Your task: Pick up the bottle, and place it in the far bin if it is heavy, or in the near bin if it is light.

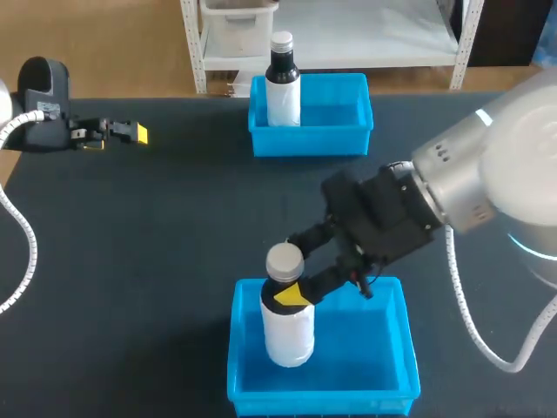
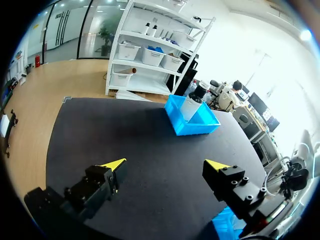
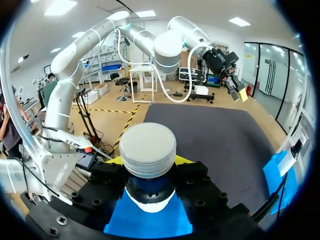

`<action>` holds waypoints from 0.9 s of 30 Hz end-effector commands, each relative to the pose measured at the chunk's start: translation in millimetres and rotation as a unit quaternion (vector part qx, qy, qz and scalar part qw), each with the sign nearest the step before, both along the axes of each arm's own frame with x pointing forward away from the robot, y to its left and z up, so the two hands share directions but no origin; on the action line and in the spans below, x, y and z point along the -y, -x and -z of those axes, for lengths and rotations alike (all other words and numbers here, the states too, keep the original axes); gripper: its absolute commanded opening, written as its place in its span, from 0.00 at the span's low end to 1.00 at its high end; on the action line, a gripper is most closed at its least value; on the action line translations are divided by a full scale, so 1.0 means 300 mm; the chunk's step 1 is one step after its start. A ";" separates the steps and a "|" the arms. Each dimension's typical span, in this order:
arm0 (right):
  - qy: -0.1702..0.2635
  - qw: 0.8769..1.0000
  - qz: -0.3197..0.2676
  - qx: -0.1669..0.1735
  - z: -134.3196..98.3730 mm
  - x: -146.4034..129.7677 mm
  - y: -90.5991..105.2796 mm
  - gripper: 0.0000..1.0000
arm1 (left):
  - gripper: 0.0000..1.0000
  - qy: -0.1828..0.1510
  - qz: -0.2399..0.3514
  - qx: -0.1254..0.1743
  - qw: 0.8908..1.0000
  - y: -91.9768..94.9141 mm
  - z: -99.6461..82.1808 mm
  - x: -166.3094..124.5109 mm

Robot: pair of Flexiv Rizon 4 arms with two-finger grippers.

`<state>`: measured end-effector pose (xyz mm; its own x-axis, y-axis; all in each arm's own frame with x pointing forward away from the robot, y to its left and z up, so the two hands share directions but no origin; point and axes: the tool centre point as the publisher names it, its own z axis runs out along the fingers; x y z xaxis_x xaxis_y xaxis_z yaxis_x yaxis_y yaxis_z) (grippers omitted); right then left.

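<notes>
Bottle (image 1: 287, 329) with grey cap, shown upright inside the near bin (image 1: 318, 403) and gripped just below the cap by the right jaws, which are clamped on it from two sides. In the right wrist view the cap of the bottle (image 3: 148, 150) is seen directly between the two fingers, with a yellow tip at each side. The right arm (image 1: 452, 183) is extended from the right over the near bin. Whether the base is resting on the bin floor or is held slightly above it cannot be told.

A second bottle (image 1: 283, 87), dark-necked with a white cap, is seen standing in the far bin (image 1: 310, 143). The left arm (image 1: 42, 104) is parked over the far left of the bench (image 1: 174, 226), well apart from both bins; the left jaws are apart and nothing is held between them.

Progress, as judged: the pick-up is done and the near bin appears to be the chosen destination, which implies a light bottle. Left to do are the setting down, if not yet complete, the opening of the right jaws and the withdrawal of the arm.
</notes>
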<state>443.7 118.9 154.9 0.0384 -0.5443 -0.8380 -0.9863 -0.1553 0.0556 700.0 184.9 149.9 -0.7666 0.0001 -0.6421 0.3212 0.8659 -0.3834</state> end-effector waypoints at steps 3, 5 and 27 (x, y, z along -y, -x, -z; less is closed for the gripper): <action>-0.002 1.000 0.000 -0.002 0.034 -0.013 -0.007 0.00 | 1.00 0.000 0.000 0.000 1.000 0.000 0.000 0.000; -0.001 1.000 0.000 -0.002 0.042 -0.013 -0.009 0.00 | 1.00 0.000 0.000 0.000 1.000 0.000 0.000 0.000; 0.020 1.000 -0.008 -0.014 0.086 -0.014 -0.019 1.00 | 1.00 0.000 0.000 0.000 1.000 0.000 0.000 0.000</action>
<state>447.6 120.7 129.9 0.0240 -0.5743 -0.8183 -0.9822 -0.1660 0.0877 700.0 184.9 149.9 -0.7666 0.0001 -0.6421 0.3212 0.8659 -0.3834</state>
